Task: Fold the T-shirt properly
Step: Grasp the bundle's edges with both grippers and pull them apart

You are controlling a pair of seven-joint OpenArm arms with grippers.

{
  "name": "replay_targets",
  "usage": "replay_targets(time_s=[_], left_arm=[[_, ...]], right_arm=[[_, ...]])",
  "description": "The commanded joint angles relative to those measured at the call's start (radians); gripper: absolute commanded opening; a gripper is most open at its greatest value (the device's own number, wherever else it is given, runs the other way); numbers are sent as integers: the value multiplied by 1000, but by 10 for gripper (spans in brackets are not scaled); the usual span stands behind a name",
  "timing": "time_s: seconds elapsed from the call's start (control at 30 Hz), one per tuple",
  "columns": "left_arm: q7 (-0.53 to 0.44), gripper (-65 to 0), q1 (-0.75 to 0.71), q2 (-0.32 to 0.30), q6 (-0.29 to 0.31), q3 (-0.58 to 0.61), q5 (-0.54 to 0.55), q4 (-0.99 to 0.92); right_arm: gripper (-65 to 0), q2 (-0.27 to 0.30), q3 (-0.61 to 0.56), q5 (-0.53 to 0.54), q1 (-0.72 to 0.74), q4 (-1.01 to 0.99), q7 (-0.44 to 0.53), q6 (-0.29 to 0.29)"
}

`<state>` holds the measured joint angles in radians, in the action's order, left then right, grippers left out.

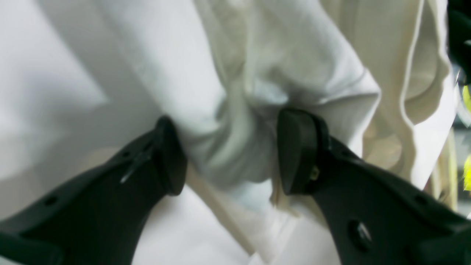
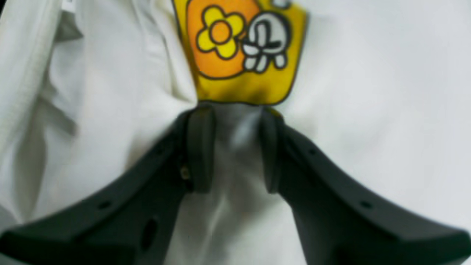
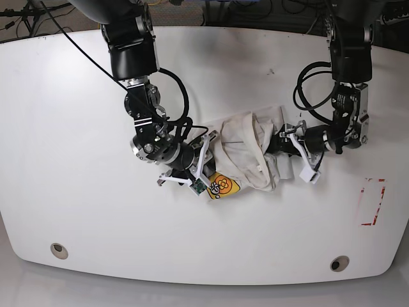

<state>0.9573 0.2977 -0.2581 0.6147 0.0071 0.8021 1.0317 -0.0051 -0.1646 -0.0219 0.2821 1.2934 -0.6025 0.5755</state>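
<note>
The off-white T-shirt (image 3: pixel 249 150) lies crumpled in a heap at the middle of the white table (image 3: pixel 77 160). Its yellow-orange badge (image 3: pixel 223 187) shows at the heap's lower left edge and fills the top of the right wrist view (image 2: pixel 239 51). My right gripper (image 2: pixel 235 151) is shut on a raised ridge of T-shirt cloth (image 2: pixel 239 206) just below the badge; in the base view it (image 3: pixel 206 174) sits at the heap's left. My left gripper (image 1: pixel 232 154) pinches a thick bunch of the cloth (image 1: pixel 235 110) between its pads, at the heap's right side (image 3: pixel 280 144).
A red-outlined rectangle (image 3: pixel 370 201) is marked on the table at the right. Two round holes (image 3: pixel 59 249) (image 3: pixel 339 263) sit near the front edge. Black cables (image 3: pixel 307 89) loop from both arms, and more lie along the back edge.
</note>
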Motion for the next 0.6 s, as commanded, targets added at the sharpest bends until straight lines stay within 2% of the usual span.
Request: replay_targets(time_s=[0.0, 0.33, 0.43, 0.57], left_arm=[[13, -299, 42, -4, -3, 38, -3, 8], [-42, -299, 162, 9, -3, 169, -3, 3], [-44, -299, 191, 7, -3, 182, -5, 2], [-44, -299, 232, 4, -3, 189, -5, 2]], right_arm=[[-453, 20, 3, 12, 7, -38, 43, 1], [-455, 90, 6, 12, -142, 104, 40, -4], [-455, 106, 6, 12, -183, 148, 17, -30], [-455, 110, 6, 17, -254, 234, -24, -98]])
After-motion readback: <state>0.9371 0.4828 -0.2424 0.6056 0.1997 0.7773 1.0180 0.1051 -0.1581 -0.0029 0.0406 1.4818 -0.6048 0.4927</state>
